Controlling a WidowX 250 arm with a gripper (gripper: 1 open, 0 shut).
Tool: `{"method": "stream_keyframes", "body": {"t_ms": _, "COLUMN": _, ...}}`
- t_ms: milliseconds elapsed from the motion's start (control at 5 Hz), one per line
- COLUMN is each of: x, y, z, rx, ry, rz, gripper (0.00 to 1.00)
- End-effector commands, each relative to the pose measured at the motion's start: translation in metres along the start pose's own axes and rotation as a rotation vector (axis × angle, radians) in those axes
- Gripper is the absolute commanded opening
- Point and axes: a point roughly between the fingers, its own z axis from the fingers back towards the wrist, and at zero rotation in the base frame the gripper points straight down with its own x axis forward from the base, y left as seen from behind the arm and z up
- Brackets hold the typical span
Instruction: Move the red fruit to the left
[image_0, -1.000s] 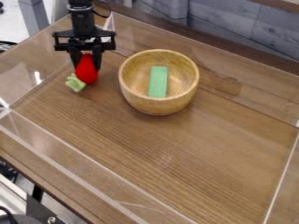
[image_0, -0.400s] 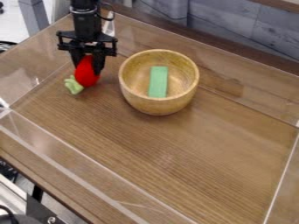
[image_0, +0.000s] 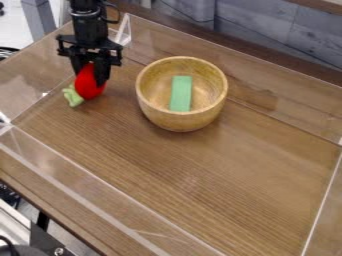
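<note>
A wooden table sits inside clear plastic walls. On it stands a wooden bowl holding a flat green block. Left of the bowl, the black gripper points straight down, its fingers clamped on the red fruit, whose green leafy end juts left near the tabletop. Since a second ago, gripper and fruit have shifted left, away from the bowl.

My single camera sits high at the table's near corner, angled down, arm far left.
</note>
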Motion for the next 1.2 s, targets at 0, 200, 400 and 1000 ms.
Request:
{"method": "stream_keyframes", "body": {"t_ms": 0, "x": 0.010, "y": 0.010, "z": 0.021, "rx": 0.015, "ry": -0.049, "rz": -0.035, "gripper": 0.00}}
{"method": "stream_keyframes", "body": {"t_ms": 200, "x": 0.010, "y": 0.010, "z": 0.018, "rx": 0.015, "ry": -0.043, "rz": -0.114, "gripper": 0.00}}
{"method": "stream_keyframes", "body": {"t_ms": 400, "x": 0.010, "y": 0.011, "z": 0.014, "rx": 0.016, "ry": -0.036, "rz": -0.187, "gripper": 0.00}}
{"method": "stream_keyframes", "body": {"t_ms": 1000, "x": 0.015, "y": 0.009, "z": 0.007, "rx": -0.033, "ry": -0.019, "rz": -0.233, "gripper": 1.00}}
